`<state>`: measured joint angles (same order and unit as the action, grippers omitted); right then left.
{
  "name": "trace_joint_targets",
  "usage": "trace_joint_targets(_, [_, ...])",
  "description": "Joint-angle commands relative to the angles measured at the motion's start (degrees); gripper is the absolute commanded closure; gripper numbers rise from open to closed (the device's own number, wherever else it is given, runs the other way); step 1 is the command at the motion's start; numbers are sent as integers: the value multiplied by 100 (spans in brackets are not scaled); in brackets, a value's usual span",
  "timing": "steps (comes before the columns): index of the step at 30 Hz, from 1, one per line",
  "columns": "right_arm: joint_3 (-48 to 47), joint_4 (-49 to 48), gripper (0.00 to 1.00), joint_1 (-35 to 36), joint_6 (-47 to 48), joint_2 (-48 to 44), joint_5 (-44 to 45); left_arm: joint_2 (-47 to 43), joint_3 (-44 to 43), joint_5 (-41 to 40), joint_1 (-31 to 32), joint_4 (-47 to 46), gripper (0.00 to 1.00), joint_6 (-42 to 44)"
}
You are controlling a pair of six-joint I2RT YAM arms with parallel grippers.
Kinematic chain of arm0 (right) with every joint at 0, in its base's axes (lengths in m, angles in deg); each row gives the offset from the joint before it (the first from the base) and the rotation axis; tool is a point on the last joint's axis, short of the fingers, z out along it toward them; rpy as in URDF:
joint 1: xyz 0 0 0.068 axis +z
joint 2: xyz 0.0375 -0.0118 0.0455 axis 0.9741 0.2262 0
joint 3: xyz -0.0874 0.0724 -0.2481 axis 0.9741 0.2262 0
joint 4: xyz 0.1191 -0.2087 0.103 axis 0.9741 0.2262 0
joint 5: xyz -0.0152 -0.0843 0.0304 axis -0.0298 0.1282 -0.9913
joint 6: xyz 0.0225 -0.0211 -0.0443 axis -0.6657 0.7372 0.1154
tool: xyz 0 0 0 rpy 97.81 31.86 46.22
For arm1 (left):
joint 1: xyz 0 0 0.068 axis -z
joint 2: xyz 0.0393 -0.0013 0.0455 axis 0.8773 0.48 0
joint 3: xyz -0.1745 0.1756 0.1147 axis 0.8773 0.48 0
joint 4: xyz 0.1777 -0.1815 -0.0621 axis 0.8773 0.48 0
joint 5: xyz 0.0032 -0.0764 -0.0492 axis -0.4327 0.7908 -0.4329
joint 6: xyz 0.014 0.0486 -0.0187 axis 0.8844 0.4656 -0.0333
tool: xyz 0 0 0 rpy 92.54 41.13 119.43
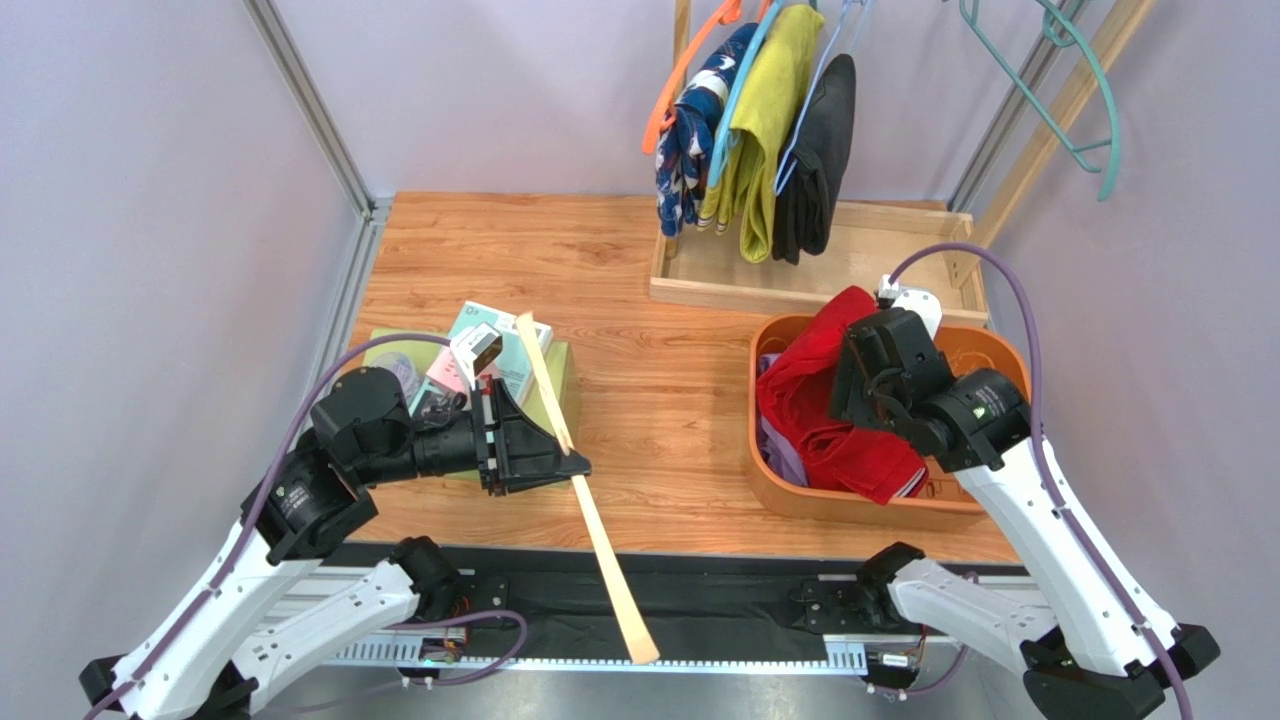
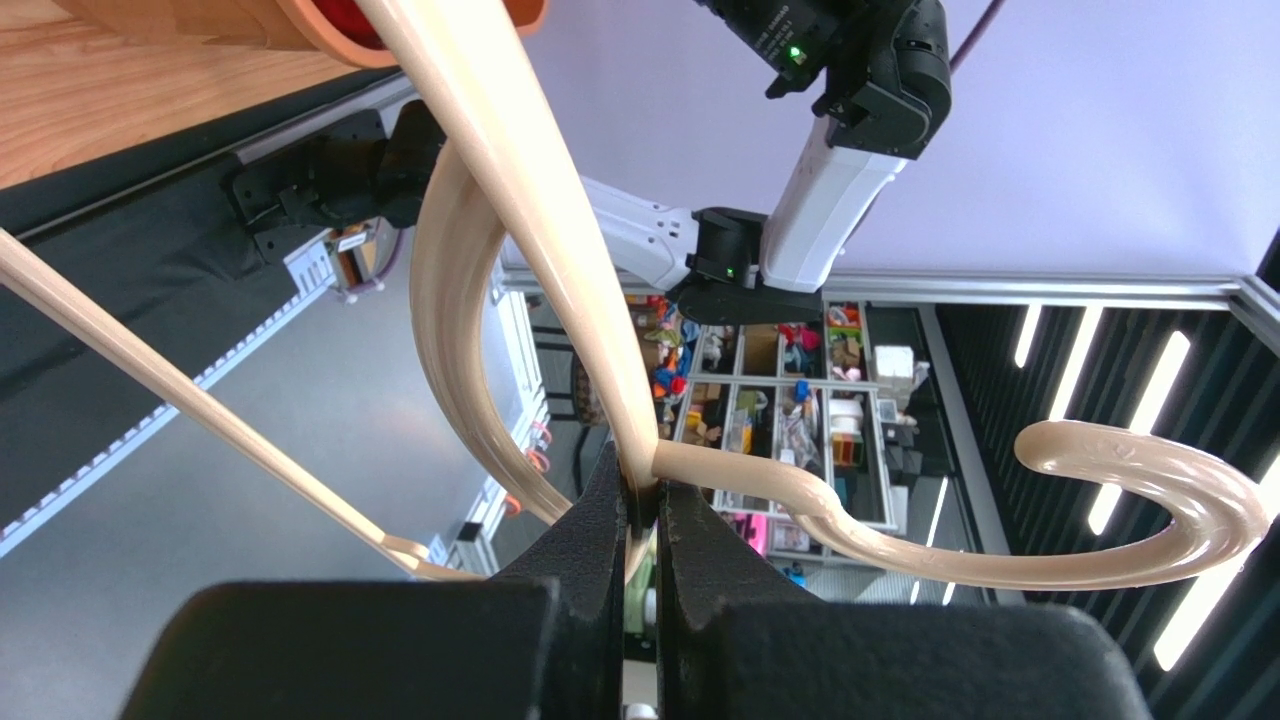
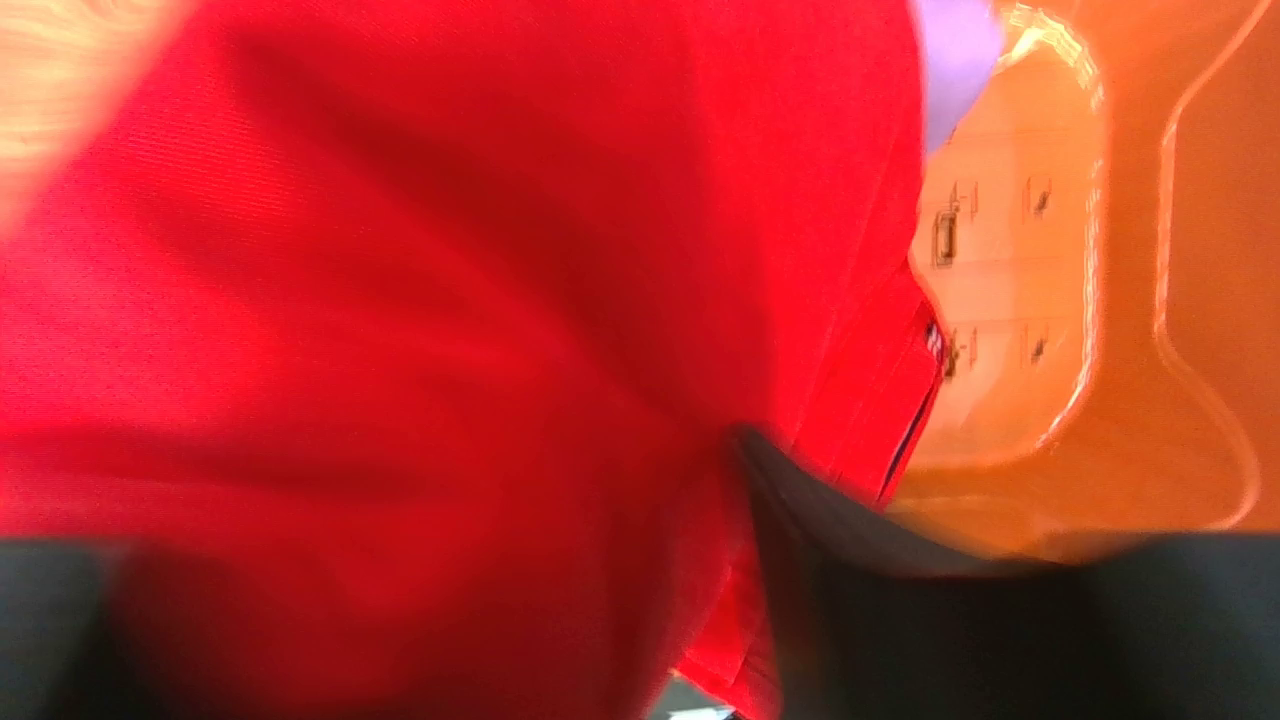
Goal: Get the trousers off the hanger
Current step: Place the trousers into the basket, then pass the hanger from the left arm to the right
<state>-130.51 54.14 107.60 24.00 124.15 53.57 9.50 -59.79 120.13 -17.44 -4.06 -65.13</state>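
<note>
At lower left of the top view, the left gripper (image 1: 529,450) is clamping tight on a cream hanger (image 1: 598,528), its fingers (image 2: 601,525) pinching the neck below the hook. At upper centre, navy (image 1: 688,143), yellow-green (image 1: 769,135) and black trousers (image 1: 819,158) are hanging on hangers. At right, red trousers (image 1: 819,413) are lying over a lilac pair (image 1: 774,447) in an orange basket (image 1: 902,507), and the right gripper (image 1: 864,383) is pressing into the red cloth; I cannot tell how far its fingers are standing apart.
</note>
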Motion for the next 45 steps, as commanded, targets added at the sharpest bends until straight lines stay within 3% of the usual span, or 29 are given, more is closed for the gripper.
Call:
trace_joint_targets(1, [-297, 800, 26, -18, -184, -97, -368, -46, -214, -26, -11, -327, 100, 2])
trace_joint_targets(2, [-602, 915, 18, -18, -167, -167, -359, -29, -223, -26, -11, -344, 100, 11])
trace_joint_targets(3, [-753, 1029, 4, -18, -140, -185, -351, -29, -223, -26, -11, -379, 100, 11])
trace_joint_targets(4, [-938, 1248, 0, -9, 8, -186, -411, -20, -240, -34, -11, -406, 100, 20])
trace_joint_targets(9, [-2011, 1689, 0, -9, 588, -98, -1236, 94, -266, 0, -11, -546, 100, 20])
trace_joint_targets(15, [-2854, 1479, 0, -9, 1370, -28, -2950, 226, -390, 45, -11, -634, 100, 29])
trace_joint_targets(17, [-2908, 1067, 0, -9, 1651, -1, -3854, 287, -442, 80, -11, -669, 100, 11])
trace_joint_targets(21, [-2645, -39, 0, 8, 1777, 113, -6643, 367, -539, 89, -11, -722, 100, -15])
trace_joint_targets(23, [-2522, -348, 0, 288, 1557, 280, -7108, 385, -583, 10, -11, -722, 100, -33])
trace_joint_targets(27, [-2574, -674, 0, 1875, 1285, 456, -6269, 385, -618, -490, -11, -705, 100, -112])
trace_joint_targets(35, [-2127, -1131, 0, 4032, 713, 694, -4413, 393, -469, -1238, -11, -784, 100, -560])
trace_joint_targets(37, [-2021, -1360, 3, 4533, 529, 676, -3710, 428, -513, -1396, -11, -714, 100, -569])
trace_joint_targets(41, [-1889, -1571, 21, 5430, 203, 842, -1570, 455, -574, -1712, -11, -511, 100, -709])
trace_joint_targets(45, [-2028, -1686, 15, 6343, 159, 1341, -265, 472, -609, -1845, -11, -441, 100, -753])
